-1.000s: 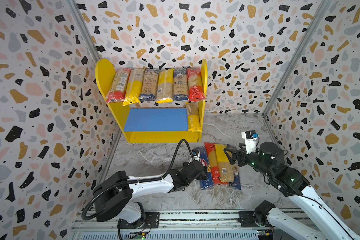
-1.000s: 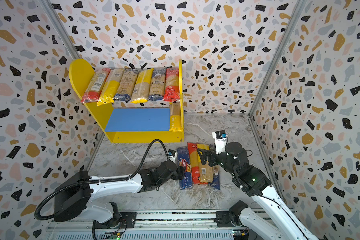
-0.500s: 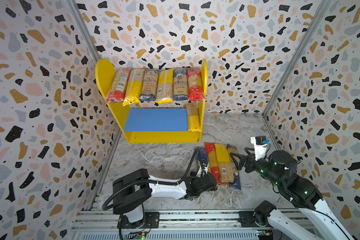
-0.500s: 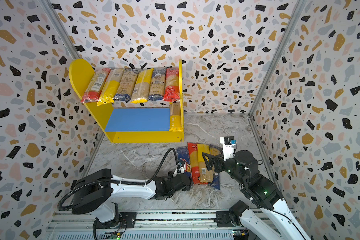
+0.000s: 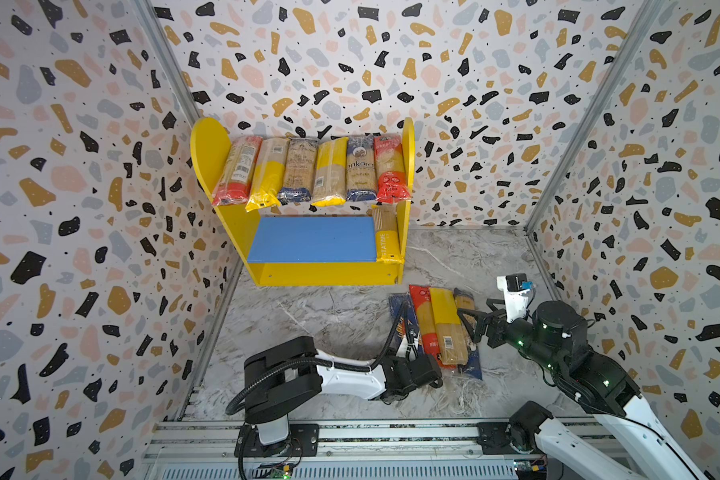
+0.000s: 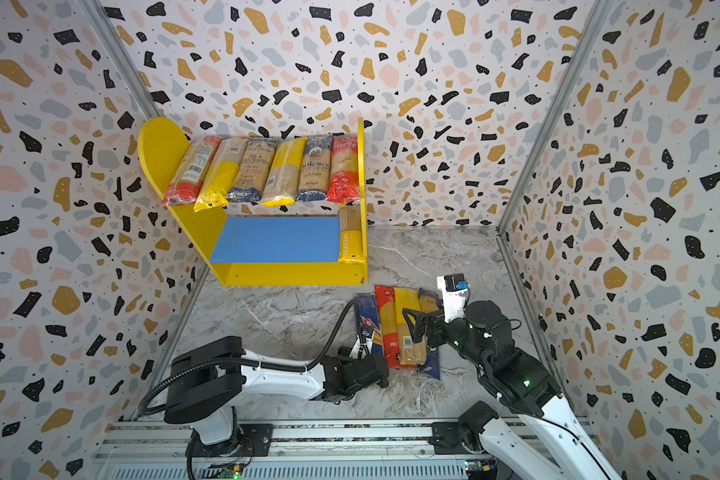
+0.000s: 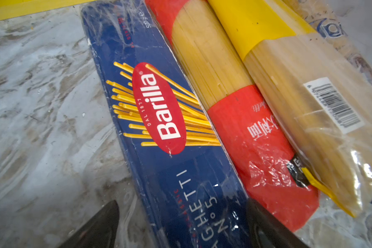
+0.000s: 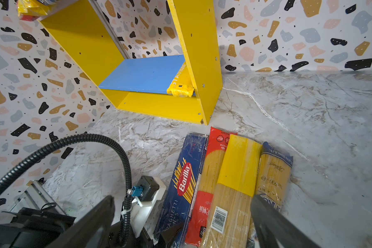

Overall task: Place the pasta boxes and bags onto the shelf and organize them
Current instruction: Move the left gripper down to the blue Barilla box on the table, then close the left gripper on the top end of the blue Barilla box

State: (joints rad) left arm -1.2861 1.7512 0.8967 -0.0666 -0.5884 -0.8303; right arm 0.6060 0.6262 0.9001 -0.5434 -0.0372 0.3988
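The shelf [image 5: 321, 274] stands at the back wall, with several pasta bags [image 5: 312, 172] side by side on its upper board. One yellow-ended bag [image 5: 387, 241] lies at the right of the blue lower board. On the floor lie a dark blue Barilla box [image 5: 404, 320] [image 7: 159, 107], a red bag [image 5: 422, 320], a yellow bag [image 5: 445, 320] and a blue-ended bag [image 5: 464, 301]. My left gripper [image 5: 433, 376] [image 7: 182, 204] is low at the box's near end, open, one finger on each side of it. My right gripper [image 5: 468, 326] [image 8: 183, 197] hangs open above the right-hand floor bags.
Patterned walls close in the marble floor [image 5: 329, 316] on three sides. A metal rail [image 5: 350, 432] runs along the front. The left arm's black cable [image 8: 95, 139] loops up beside the Barilla box. The blue lower board [image 5: 308, 239] is bare left of its single bag.
My left gripper has swung from the Barilla box's left side round to its near end, low to the floor. The right arm has drawn back toward the right, gripper still open.
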